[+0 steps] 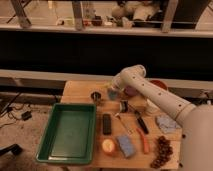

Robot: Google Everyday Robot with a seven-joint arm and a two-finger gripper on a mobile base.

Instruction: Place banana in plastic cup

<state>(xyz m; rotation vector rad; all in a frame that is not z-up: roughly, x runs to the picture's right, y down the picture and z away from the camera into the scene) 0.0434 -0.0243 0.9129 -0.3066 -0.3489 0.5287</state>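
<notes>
1. The gripper (114,88) is at upper centre of the frame, at the far edge of the table (80,90). It is directly over or against the plastic cup (113,95). The claw is shut, but I cannot tell whether it is holding anything.
2. I cannot pick out the banana anywhere. No pale curved piece lies in plain view on the table, so it may be hidden at the claw or in the cup.
3. The dark cup (96,96) stands just left of the plastic cup, and the green tray (55,150) fills the lower left.
4. Judged as a small toy, the banana should be light, stiff and smooth, so it could slip or swivel. Hold it across the middle.
5. The cup looks light and easily tipped, so release the banana end-down, just above the rim.
</notes>
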